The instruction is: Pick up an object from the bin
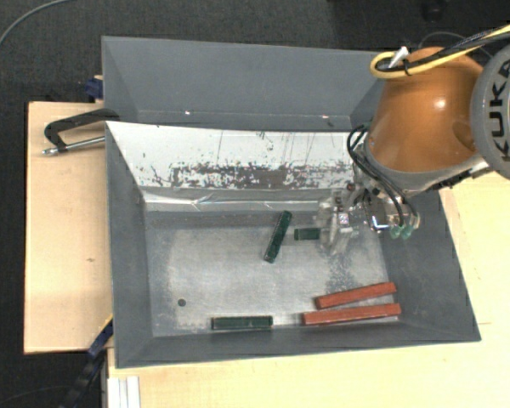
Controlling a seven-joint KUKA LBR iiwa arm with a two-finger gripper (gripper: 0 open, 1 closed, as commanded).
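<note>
My gripper (338,226) hangs low over the right part of the bin floor, near the back wall. A small dark green block (306,235) lies just to its left, touching or nearly touching it. Further left, a longer dark green bar (277,236) lies tilted on the floor. Two red-brown bars (355,296) (350,315) lie side by side in front of the gripper, close to the front right corner.
Another dark green bar (241,322) lies flat along the front wall. A small dark speck (182,303) sits on the left part of the floor. The arm's orange cover overhangs the bin's back right corner.
</note>
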